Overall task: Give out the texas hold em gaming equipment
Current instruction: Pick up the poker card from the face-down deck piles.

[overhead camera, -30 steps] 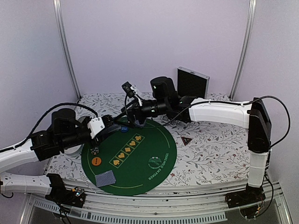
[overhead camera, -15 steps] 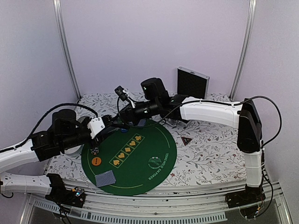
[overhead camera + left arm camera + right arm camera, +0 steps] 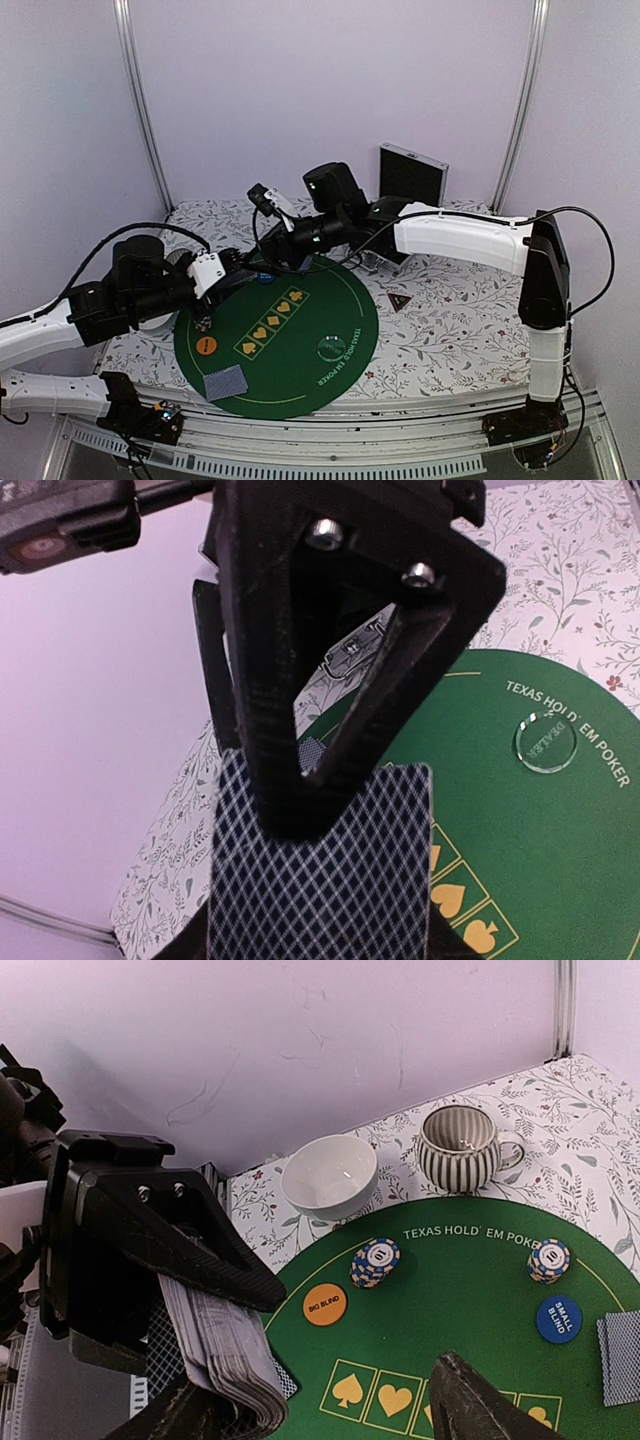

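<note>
My left gripper (image 3: pixel 228 268) is shut on a thick deck of blue-backed cards (image 3: pixel 325 880) at the mat's left edge. The deck also shows in the right wrist view (image 3: pixel 215 1345). My right gripper (image 3: pixel 325 1420) is open and empty, its jaws on either side just in front of the deck, and it sits in the top view (image 3: pixel 262 258) beside the left one. On the green mat (image 3: pixel 300 370) lie an orange disc (image 3: pixel 324 1304), a blue disc (image 3: pixel 558 1319), two chip stacks (image 3: pixel 375 1261) (image 3: pixel 550 1260), a clear dealer disc (image 3: pixel 546 742) and single cards (image 3: pixel 226 381) (image 3: pixel 620 1358). The dark triangle (image 3: pixel 399 301) lies right of the mat.
A white bowl (image 3: pixel 329 1176) and a striped cup (image 3: pixel 459 1147) stand on the floral cloth just left of the mat, near the wall. A black case (image 3: pixel 412 177) leans at the back. Both arms cross over the mat's far left part.
The right arm has shifted slightly left, keeping its open gripper close to the deck. The left arm and the deck have stayed in place.
</note>
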{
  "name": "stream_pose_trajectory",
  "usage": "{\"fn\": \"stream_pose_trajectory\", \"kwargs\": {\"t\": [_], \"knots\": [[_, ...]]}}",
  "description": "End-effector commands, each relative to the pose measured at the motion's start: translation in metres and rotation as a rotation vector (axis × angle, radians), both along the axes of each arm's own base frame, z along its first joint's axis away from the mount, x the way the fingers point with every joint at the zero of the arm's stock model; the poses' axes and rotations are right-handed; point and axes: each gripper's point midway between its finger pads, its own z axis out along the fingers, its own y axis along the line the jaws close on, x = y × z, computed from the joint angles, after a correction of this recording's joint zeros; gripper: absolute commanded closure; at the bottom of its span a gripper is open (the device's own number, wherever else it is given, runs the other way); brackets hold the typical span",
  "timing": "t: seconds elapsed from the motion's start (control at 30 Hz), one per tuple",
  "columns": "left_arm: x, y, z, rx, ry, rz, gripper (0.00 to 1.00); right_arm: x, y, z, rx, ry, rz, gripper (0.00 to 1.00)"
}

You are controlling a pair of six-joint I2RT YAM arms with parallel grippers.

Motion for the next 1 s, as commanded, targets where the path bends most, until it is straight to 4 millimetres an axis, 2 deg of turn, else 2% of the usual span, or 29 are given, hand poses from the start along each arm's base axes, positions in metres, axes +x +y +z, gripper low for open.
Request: {"fn": "stream_pose_trajectory", "kwargs": {"t": [0.0, 0.13, 0.5, 0.6, 0.73, 0.83, 0.97], "knots": [[-0.005, -0.006, 0.010, -0.035, -0.023, -0.033, 0.57, 0.012, -0.015, 0.010, -0.024, -0.044, -0.063, 0.31], [-0.005, -0.006, 0.010, -0.035, -0.022, -0.034, 0.57, 0.008, -0.017, 0.015, -0.020, -0.047, -0.046, 0.40], [-0.004, -0.007, 0.008, -0.031, -0.017, -0.032, 0.57, -0.004, -0.020, 0.032, 0.006, -0.042, 0.005, 0.77], [-0.004, -0.006, 0.008, -0.030, -0.017, -0.030, 0.57, -0.003, -0.023, 0.035, -0.001, -0.050, -0.005, 0.80], [-0.004, -0.007, 0.007, -0.029, -0.016, -0.030, 0.57, -0.001, -0.027, 0.036, -0.015, -0.060, -0.020, 0.91], [-0.004, -0.007, 0.007, -0.029, -0.016, -0.030, 0.57, 0.000, -0.030, 0.037, -0.021, -0.061, -0.025, 0.95], [-0.004, -0.006, 0.007, -0.028, -0.017, -0.029, 0.57, 0.001, -0.034, 0.038, -0.034, -0.066, -0.035, 0.97]]}}
